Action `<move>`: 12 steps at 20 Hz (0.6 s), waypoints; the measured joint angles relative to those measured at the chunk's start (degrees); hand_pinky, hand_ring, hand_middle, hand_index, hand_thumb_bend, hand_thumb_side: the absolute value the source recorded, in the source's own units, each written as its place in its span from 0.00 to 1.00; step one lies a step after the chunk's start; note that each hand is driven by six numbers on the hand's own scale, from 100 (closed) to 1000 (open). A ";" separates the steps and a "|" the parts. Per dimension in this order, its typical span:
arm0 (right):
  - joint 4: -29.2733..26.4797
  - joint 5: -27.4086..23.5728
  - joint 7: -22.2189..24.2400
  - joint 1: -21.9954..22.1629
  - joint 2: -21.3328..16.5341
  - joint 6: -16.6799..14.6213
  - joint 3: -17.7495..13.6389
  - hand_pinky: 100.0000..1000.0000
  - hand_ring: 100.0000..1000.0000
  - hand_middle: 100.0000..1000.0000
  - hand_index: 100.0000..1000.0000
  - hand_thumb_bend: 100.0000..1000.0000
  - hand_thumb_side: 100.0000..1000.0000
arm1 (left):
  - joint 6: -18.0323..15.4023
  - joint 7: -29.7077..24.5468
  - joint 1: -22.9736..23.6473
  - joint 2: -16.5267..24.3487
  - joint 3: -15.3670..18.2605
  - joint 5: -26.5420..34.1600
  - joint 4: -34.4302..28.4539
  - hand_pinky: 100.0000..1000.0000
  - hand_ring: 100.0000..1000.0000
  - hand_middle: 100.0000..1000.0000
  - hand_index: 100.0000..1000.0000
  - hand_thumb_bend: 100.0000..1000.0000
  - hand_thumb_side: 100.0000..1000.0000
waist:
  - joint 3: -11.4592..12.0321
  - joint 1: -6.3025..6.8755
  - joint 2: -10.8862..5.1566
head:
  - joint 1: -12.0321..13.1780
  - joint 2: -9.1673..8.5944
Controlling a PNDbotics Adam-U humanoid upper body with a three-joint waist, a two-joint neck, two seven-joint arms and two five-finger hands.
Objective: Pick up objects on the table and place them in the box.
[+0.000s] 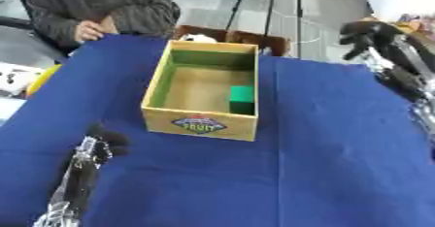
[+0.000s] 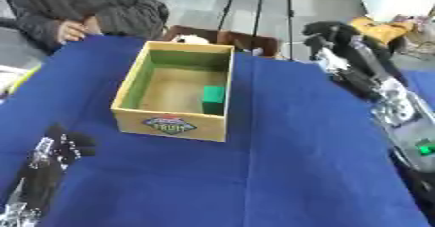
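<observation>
A yellow cardboard box (image 1: 156, 84) with green inner walls and a fruit label on its front stands open on the blue tablecloth (image 1: 340, 148), left of the middle. A green block (image 1: 242, 98) lies inside it against the right wall, near the front. My left hand (image 1: 105, 141) hovers low over the cloth, left of the box's front corner and apart from it. My right hand (image 1: 367, 33) is raised at the far right, beyond the box, with its fingers hanging relaxed and nothing in them. I see no loose objects on the cloth.
A person (image 1: 102, 8) sits at the table's far left edge, not touching anything. A brown crate (image 1: 246, 38) and tripod legs (image 1: 268, 3) are behind the box. A yellow object (image 1: 38, 83) sits off the table's left edge.
</observation>
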 measured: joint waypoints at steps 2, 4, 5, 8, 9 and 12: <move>-3.31 -2.63 -0.82 4.70 -0.14 1.53 -1.75 0.56 0.72 0.71 0.80 0.00 0.77 | 0.00 0.32 0.11 0.02 0.27 -0.02 0.00 0.65 0.66 0.54 0.57 0.32 1.00 | -1.22 0.36 0.00 | 0.74 0.00; -5.62 -4.41 -1.66 8.72 0.08 2.65 -3.29 0.56 0.72 0.70 0.80 0.00 0.79 | -0.04 0.63 0.30 0.03 0.54 -0.07 0.00 0.65 0.66 0.54 0.57 0.32 1.00 | -2.47 0.62 0.00 | 1.40 0.00; -6.42 -5.16 -2.04 10.39 0.53 3.11 -4.03 0.56 0.72 0.70 0.80 0.00 0.80 | -0.03 0.77 0.40 0.03 0.66 -0.08 0.00 0.65 0.66 0.54 0.57 0.32 1.00 | -3.06 0.75 0.00 | 1.70 0.00; -7.82 -6.54 -3.04 13.56 2.65 4.17 -5.81 0.55 0.72 0.70 0.79 0.00 0.81 | -0.06 1.00 0.51 0.03 0.81 -0.10 0.00 0.65 0.66 0.54 0.57 0.32 1.00 | -3.87 1.23 0.00 | 2.25 0.05; -8.15 -6.78 -3.39 14.26 3.61 4.44 -6.36 0.55 0.72 0.70 0.79 0.00 0.82 | -0.10 1.06 0.55 0.03 0.82 -0.11 0.00 0.65 0.66 0.54 0.57 0.32 1.00 | -4.05 1.37 0.00 | 2.29 0.07; -8.70 -7.02 -4.18 15.96 6.29 5.11 -7.53 0.55 0.71 0.70 0.79 0.00 0.83 | -0.09 1.17 0.70 0.03 0.84 -0.14 0.01 0.65 0.66 0.54 0.57 0.32 1.00 | -4.42 1.78 0.00 | 2.35 0.10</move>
